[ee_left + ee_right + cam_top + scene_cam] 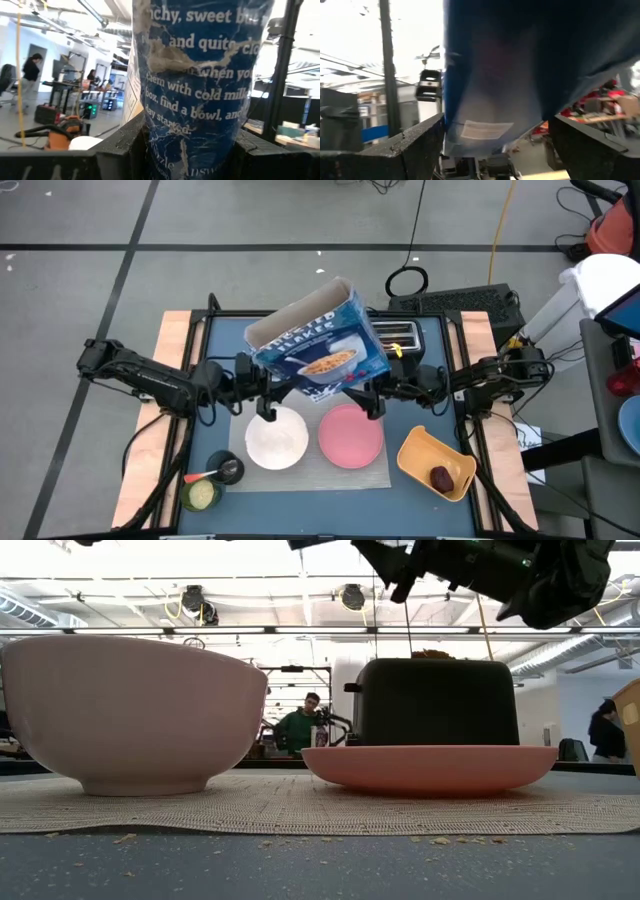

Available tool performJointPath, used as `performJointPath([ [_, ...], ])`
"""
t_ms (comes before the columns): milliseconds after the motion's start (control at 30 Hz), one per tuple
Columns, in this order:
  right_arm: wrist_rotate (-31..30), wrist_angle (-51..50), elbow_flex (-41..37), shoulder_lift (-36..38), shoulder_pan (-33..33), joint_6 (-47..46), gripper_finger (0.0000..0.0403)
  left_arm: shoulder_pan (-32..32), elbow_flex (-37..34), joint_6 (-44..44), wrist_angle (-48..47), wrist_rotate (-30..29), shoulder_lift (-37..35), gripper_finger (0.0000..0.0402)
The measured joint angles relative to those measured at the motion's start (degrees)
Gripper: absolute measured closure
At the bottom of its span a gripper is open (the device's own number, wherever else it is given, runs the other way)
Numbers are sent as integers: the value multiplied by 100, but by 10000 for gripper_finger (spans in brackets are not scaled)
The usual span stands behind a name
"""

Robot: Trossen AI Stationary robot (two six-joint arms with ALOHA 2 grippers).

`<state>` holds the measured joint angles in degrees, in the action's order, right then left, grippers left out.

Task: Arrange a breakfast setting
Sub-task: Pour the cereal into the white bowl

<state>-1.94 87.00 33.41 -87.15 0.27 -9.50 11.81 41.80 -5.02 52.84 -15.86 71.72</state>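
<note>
A blue cereal box (315,345) is held tilted high above the table, its open top toward the far left. My left gripper (262,398) and my right gripper (375,398) are shut on its lower part from the two sides. Below them the white bowl (277,438) and the pink plate (351,436) stand on the grey mat (310,475). A small dark red fruit (440,477) lies in the yellow-orange dish (420,450) at the right. A spoon (208,474) lies left of the mat. A brown toast top (432,654) shows in the black toaster (435,700). My left gripper pinches the box between its two fingers (125,147), across the narrow printed side (195,125) near the box's lower end. The fingers come from the table's left. The box is lifted clear and tilted. My right gripper has the box's lower end (485,130) between its two fingers, coming from the table's right. One finger (420,145) lies against the box's face; whether the other finger touches it I cannot tell. The box is clear of the table.
A small bowl with greenish contents (201,494) stands at the near left. The toaster (395,335) stands at the table's far edge behind the plate. People show in the room beyond the table.
</note>
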Motion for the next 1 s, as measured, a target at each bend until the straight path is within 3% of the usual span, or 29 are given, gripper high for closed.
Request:
performJointPath([
  [167, 347, 91, -2, 0, 0, 36, 62, 7, 0, -82, -103, 54, 13, 232],
  [633, 349, 64, -2, 0, -22, -11, 64, -2, 0, 42, -194, 103, 4, 232],
  [1000, 368, 57, -2, 0, -20, -22, 116, -4, -1, 62, -219, 89, 4, 232],
])
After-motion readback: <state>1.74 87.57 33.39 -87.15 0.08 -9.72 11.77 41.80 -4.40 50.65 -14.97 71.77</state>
